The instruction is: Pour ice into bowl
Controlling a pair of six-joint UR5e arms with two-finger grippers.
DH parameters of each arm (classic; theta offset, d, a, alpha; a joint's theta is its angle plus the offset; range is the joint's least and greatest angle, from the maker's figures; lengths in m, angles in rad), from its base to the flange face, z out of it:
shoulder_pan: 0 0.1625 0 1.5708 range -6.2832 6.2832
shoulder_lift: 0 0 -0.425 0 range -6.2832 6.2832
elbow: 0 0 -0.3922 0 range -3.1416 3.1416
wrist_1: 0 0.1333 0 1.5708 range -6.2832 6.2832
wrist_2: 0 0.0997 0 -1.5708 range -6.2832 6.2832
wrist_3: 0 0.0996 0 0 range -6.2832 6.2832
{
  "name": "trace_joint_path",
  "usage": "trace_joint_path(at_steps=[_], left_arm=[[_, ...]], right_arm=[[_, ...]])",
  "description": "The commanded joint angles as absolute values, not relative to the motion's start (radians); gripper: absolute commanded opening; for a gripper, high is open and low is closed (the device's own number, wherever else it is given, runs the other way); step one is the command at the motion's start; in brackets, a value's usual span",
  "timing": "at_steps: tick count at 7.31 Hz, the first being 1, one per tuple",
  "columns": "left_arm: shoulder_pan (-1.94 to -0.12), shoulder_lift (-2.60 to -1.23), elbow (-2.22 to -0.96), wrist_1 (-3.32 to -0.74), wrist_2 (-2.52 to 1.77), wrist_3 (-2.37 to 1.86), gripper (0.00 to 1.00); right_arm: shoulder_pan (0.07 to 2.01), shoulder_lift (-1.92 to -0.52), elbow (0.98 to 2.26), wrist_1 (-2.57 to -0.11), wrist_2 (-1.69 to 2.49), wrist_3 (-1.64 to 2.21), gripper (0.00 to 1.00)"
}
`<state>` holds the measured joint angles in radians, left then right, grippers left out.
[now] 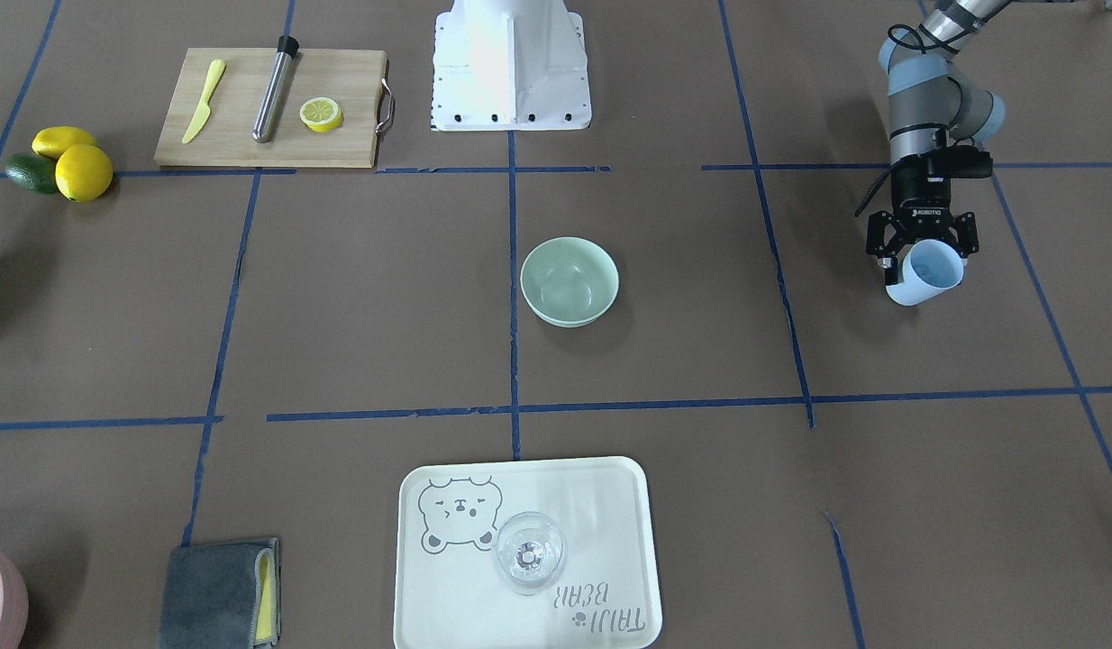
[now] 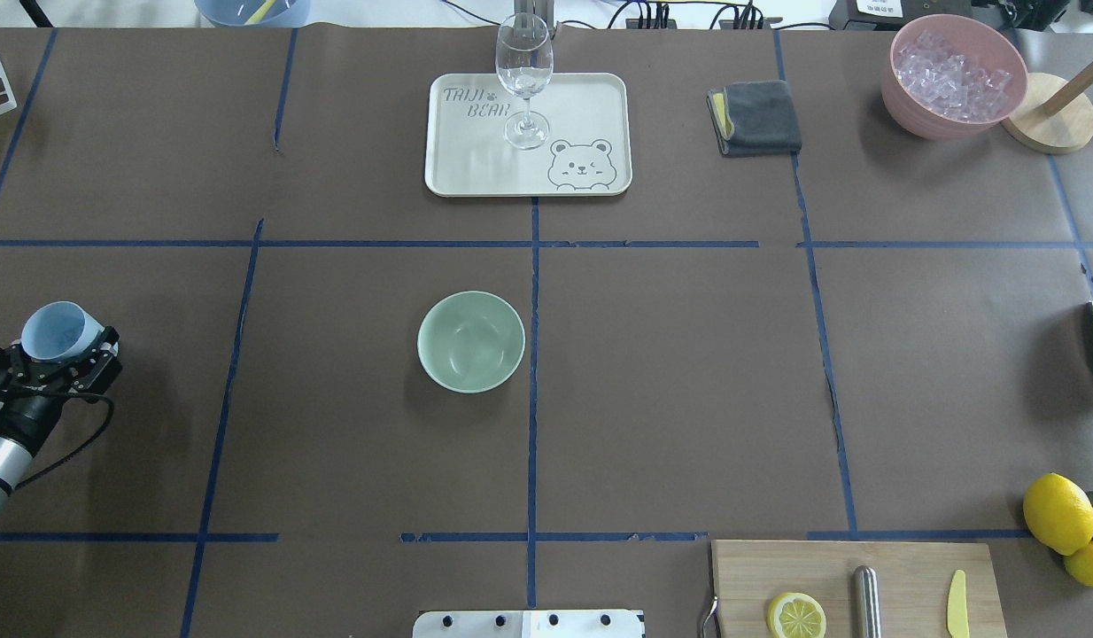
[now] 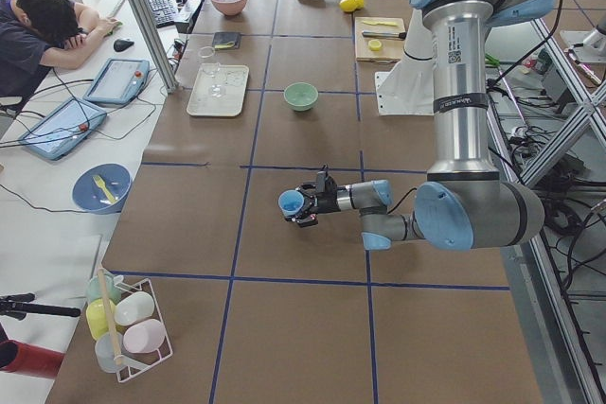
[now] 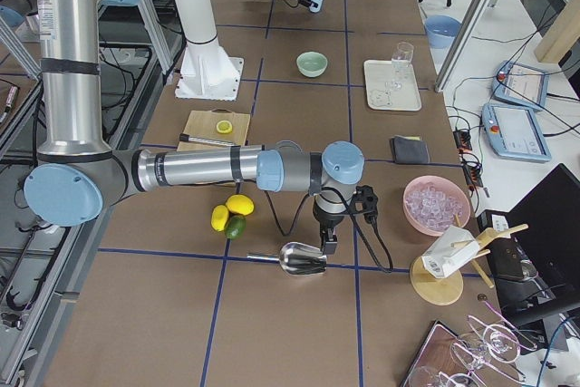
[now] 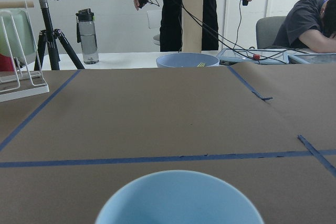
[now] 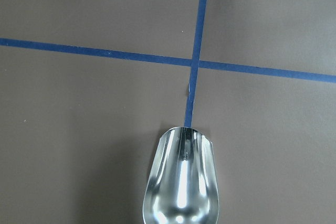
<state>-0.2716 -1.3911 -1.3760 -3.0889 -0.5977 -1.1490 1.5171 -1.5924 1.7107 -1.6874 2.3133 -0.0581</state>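
Note:
The mint-green bowl (image 2: 471,341) stands empty near the table's middle; it also shows in the front view (image 1: 569,281). My left gripper (image 2: 55,359) is open around a light blue cup (image 2: 59,330) far to the bowl's left, which stands on the table (image 1: 924,275). No ice shows in the cup. Clear ice cubes (image 2: 952,73) fill a pink tub (image 2: 901,102) at the far right corner. My right gripper (image 4: 324,240) hangs over a metal scoop (image 6: 181,182), which is empty. That gripper is open.
A cream tray (image 2: 476,173) with a clear stemmed glass (image 2: 524,80) lies beyond the bowl. A grey cloth (image 2: 757,117) lies right of the tray. A cutting board (image 2: 901,567) holds a lemon slice, metal rod and yellow knife. Lemons (image 2: 1058,512) sit beside the board.

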Motion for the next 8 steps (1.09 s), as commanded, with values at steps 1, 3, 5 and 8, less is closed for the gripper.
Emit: trace_joint_path(at_steps=[1,3,5,8], left_arm=[[-0.267,-1.397,-1.355,-3.088,-0.597,-1.149,1.0],[-0.255,-1.402,-1.351,-3.086,-0.598,-1.149,0.99],[-0.245,-1.404,-1.351,-3.085,-0.598,-1.149,0.94],[-0.244,-1.404,-1.353,-3.086,-0.6,-1.149,0.45]], right_arm=[[1.517,-1.592,1.71,-1.687,2.313,-0.058,1.0],[1.517,-1.592,1.709,-1.687,2.313,-0.058,1.0],[1.517,-1.594,1.709,-1.687,2.313,-0.058,1.0],[1.517,-1.592,1.709,-1.687,2.312,-0.058,1.0]])
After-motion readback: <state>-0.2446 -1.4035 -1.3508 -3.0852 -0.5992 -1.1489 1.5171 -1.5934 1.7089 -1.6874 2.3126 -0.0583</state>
